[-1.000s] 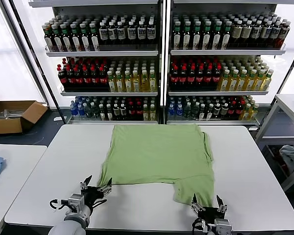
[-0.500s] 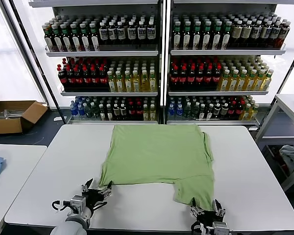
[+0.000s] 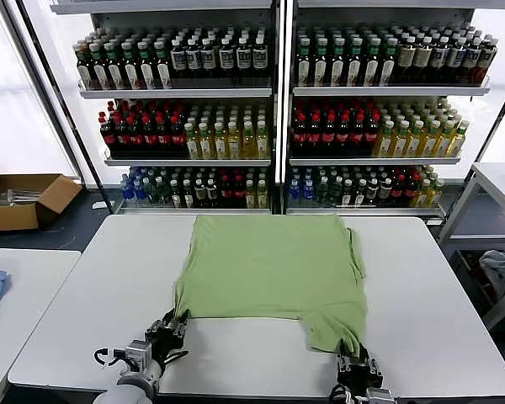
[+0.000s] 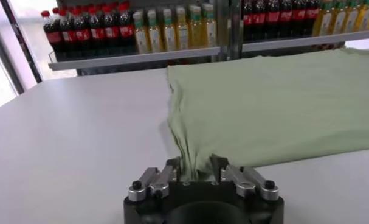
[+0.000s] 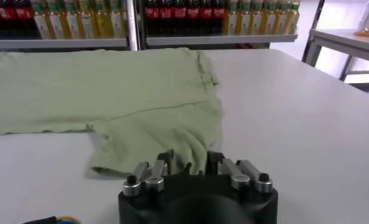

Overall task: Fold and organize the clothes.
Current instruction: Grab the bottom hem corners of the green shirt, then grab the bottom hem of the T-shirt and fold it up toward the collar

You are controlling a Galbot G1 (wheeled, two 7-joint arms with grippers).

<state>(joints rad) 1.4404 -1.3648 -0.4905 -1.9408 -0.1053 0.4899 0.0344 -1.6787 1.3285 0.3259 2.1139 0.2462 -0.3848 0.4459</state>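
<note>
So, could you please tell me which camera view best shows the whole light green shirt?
The head view: the light green soft-fabric shirt lies spread across the white table with all edges visible. The left wrist view shows only part of the shirt, with the corner pinched by the left gripper; the right wrist view shows the flap held by the right gripper.

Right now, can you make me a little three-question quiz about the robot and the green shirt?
1. True or false: the left gripper is pinching the near edge of the green shirt.
2. What is the right gripper closed on? A) a bottle B) the shirt's near corner C) nothing
3. Fill in: the shirt lies on the white ____.

Key: 1 true. 2 B. 3 table.
</note>
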